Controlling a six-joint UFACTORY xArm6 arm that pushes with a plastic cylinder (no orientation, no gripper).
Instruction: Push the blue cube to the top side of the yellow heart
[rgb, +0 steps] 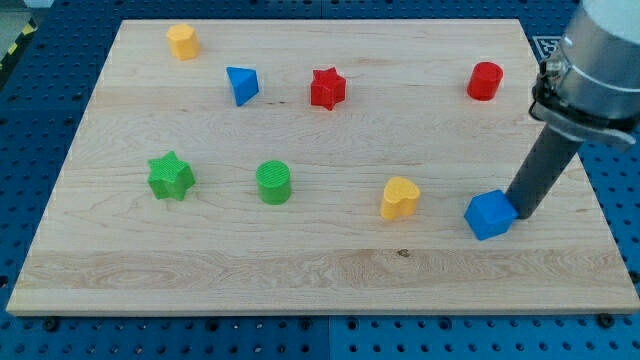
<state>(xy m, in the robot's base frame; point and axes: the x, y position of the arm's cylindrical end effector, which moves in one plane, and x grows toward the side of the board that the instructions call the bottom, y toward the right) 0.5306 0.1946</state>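
The blue cube (490, 214) lies at the view's lower right of the wooden board (320, 260). The yellow heart (399, 198) lies to its left, with a gap between them. My tip (522, 213) rests on the board against the cube's right side. The dark rod rises up and to the right to the arm's grey body at the view's top right.
A yellow block (183, 42) sits at the top left, a blue triangular block (242, 85) and a red star (327, 89) in the upper middle, a red cylinder (485, 81) at the upper right. A green star (171, 176) and a green cylinder (273, 183) sit at left.
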